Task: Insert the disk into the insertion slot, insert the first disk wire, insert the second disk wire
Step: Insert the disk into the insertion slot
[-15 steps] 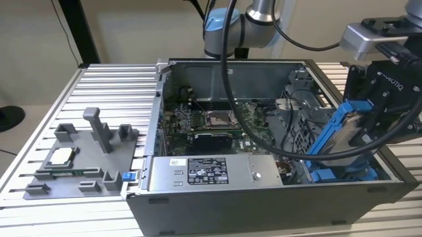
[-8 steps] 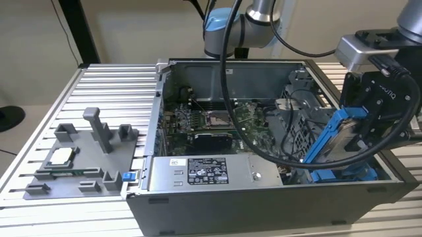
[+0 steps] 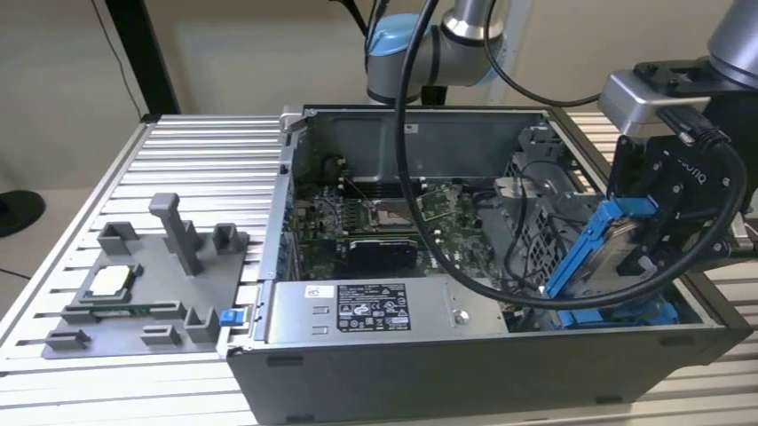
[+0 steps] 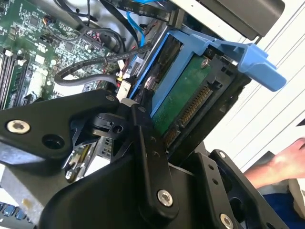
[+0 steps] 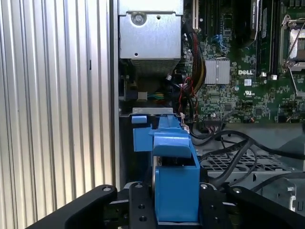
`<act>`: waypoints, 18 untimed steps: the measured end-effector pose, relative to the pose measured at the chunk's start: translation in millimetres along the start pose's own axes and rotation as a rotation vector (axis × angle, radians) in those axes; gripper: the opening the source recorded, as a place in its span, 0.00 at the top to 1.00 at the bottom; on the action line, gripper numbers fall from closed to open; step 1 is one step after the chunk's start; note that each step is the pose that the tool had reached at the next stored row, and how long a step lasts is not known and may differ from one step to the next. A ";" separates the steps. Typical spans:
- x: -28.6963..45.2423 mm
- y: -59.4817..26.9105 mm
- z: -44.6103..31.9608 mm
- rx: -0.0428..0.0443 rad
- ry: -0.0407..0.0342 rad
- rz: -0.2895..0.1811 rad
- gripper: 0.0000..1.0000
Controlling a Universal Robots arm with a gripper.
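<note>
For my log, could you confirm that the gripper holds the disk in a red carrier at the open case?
Not quite: the carrier is blue, not red, as the exterior view shows. The gripper does hold the disk in it at the open case.

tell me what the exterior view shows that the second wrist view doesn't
The exterior view brings in the whole open computer case, the grey labelled power-supply box and a grey fixture tray at the exterior view's left. The second wrist view brings in the green board side and connector row of the disk, plus a person's hand. Both show the gripper shut on the disk in its blue carrier, upright over the case, and the motherboard.
</note>
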State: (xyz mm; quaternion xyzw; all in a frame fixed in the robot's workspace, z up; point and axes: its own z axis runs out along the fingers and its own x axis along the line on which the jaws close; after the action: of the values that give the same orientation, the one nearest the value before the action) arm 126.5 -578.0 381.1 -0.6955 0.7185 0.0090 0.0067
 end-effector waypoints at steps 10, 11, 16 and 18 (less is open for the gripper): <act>0.0 0.0 0.1 0.0000 -0.0001 0.000 0.00; 0.0 0.0 -0.2 -0.0009 -0.0003 0.000 0.00; -0.2 0.1 -7.9 -0.0141 0.0004 0.000 0.00; -0.2 0.1 -10.1 -0.0188 0.0003 0.000 0.00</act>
State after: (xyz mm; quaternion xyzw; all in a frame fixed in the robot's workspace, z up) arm 126.5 -578.1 391.3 -0.6954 0.7185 0.0156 0.0001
